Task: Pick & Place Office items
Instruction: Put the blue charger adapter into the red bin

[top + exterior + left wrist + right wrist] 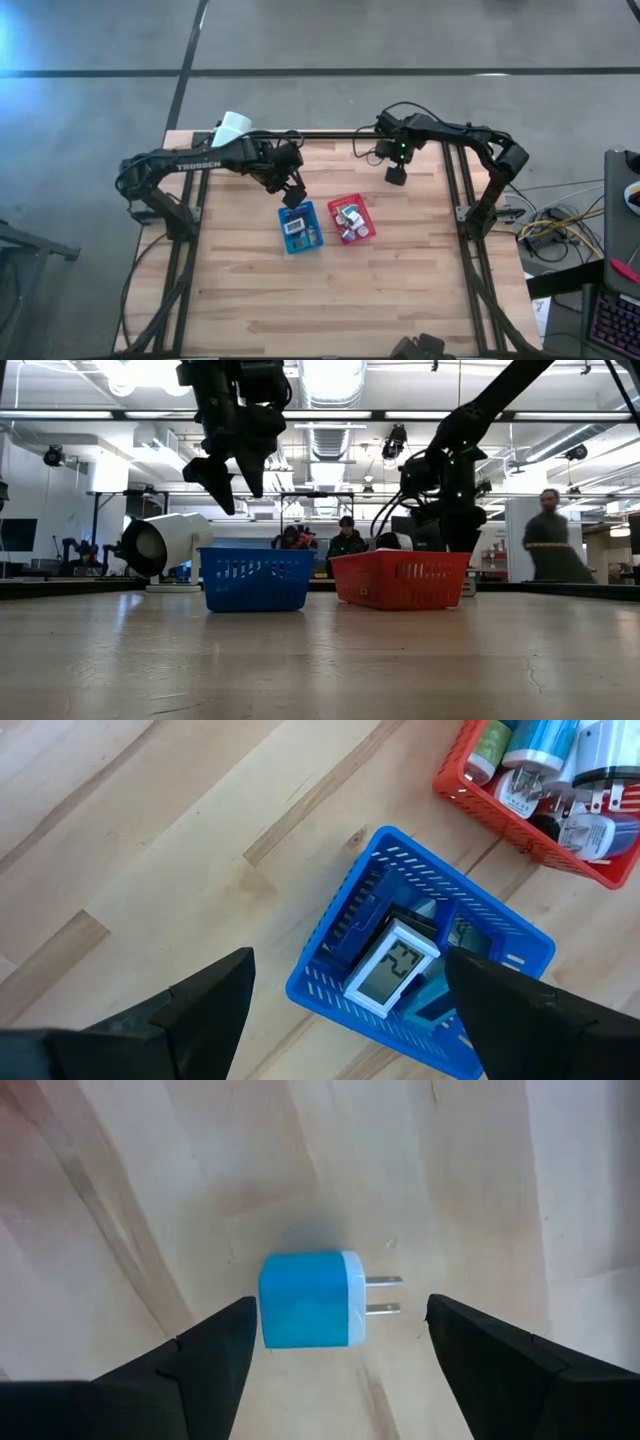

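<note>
The right tool (pixel 335 1355) hangs wide open above a blue plug adapter (pixel 310 1301) that lies on its side on the bare wooden bench (pixel 400 280), its two prongs sticking out; the fingers flank it without touching. The left tool (pixel 345 1005) hovers fully spread and empty over the blue basket (pixel 345 935), which holds a small white clock with a grey display (pixel 392 965) among other flat pieces. Just beside it, the red basket (pixel 351 220) holds more adapters and small pieces.

The red basket (pixel 520 815) is cut off by the frame edge in the left wrist view; plug adapters can still be identified in it from above.
</note>
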### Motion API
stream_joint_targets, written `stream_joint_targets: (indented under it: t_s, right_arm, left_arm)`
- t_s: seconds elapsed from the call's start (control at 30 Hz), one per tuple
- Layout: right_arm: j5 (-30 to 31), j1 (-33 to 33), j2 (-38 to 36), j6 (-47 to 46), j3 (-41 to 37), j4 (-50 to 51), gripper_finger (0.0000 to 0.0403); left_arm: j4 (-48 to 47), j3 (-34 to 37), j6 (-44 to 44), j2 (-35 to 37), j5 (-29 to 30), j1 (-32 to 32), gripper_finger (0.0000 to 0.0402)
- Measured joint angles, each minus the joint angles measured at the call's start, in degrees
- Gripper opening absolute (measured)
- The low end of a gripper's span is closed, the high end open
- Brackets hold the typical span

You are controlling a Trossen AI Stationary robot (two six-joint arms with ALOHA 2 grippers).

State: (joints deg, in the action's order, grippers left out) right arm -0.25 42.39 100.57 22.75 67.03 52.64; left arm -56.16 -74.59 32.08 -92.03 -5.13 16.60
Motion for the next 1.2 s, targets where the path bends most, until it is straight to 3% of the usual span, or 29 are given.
stream_joint_targets:
  t_s: [1.2]
  right_arm:
    - [-1.5, 0.0, 1.9, -1.3, -0.3, 0.9, 0.0291]
  left_arm:
    - [0.0, 0.0, -0.6, 0.0, 0.0, -0.2, 0.0332]
